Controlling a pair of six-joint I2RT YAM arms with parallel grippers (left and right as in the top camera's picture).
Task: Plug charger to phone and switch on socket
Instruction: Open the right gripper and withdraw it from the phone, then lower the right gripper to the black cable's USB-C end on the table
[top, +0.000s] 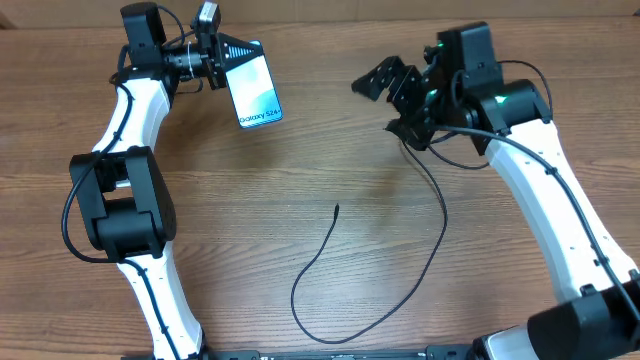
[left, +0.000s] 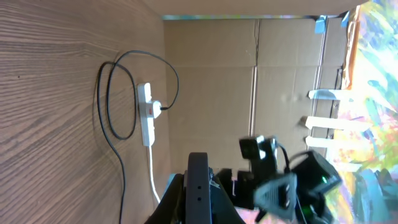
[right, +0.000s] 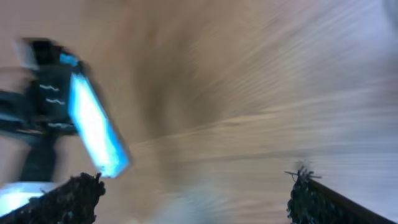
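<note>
My left gripper (top: 236, 58) is shut on the top end of the phone (top: 256, 90) and holds it up at the back left, its light blue screen facing up. In the left wrist view the phone (left: 198, 174) shows edge-on between the jaws (left: 199, 208). The charger cable (top: 330, 270) lies looped on the table, its free tip (top: 337, 207) near the middle. Its plug (left: 158, 109) sits in the white socket strip (left: 147, 115). My right gripper (top: 385, 80) is open and empty, raised at the back right. The blurred right wrist view shows the phone (right: 93, 127) and wide-apart fingers (right: 193, 199).
The socket strip is hidden under my right arm (top: 520, 150) in the overhead view. Its thick white cord (left: 152, 180) runs toward the front of the table. A cardboard wall (left: 249, 74) stands behind the table.
</note>
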